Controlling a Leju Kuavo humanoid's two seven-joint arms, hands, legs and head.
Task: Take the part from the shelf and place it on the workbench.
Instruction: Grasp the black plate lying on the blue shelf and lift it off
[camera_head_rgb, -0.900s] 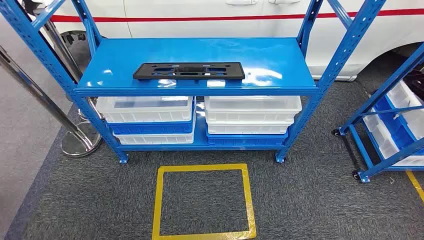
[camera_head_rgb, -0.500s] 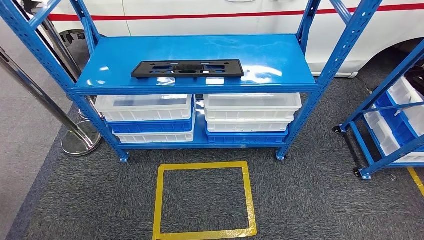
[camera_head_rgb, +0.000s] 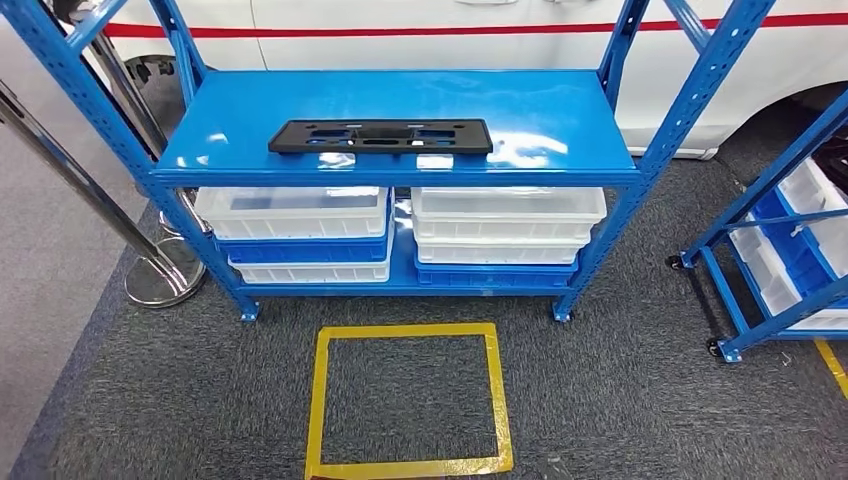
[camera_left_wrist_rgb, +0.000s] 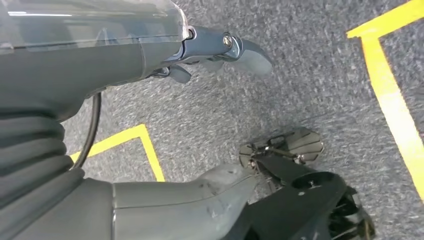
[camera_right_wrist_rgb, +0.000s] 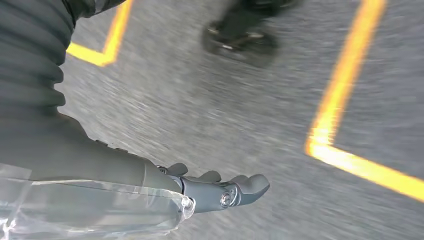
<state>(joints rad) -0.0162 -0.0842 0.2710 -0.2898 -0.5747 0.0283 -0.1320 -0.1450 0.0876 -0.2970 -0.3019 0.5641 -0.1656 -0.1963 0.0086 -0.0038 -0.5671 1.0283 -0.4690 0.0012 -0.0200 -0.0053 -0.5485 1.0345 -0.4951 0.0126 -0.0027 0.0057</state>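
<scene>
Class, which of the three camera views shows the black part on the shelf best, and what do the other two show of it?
The head view: the black part lies flat and whole on the blue shelf, toward its front edge. The wrist views give nothing of it; they look down past the left hand and right hand at grey carpet and yellow tape.

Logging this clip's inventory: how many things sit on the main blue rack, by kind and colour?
Black part: 1
White bins: 4
Blue bins: 2
Total: 7
</scene>
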